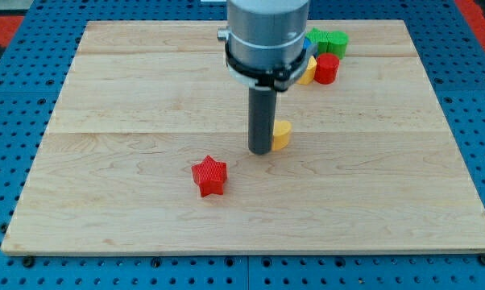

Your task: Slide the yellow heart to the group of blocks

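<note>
Touching my tip [261,151], yellow heart [282,134], red star [209,176] apart below-left

Pale wooden desk [130,97] shows smooth, matt grain; the red ribbed plastic star block [209,176] looks matt; grey metal arm housing [267,24] gleams softly.

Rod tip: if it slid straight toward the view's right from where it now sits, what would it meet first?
The yellow heart: it sits immediately right of my tip, seemingly touching it, though part of it is hidden behind the rod, so contact is uncertain.
</note>
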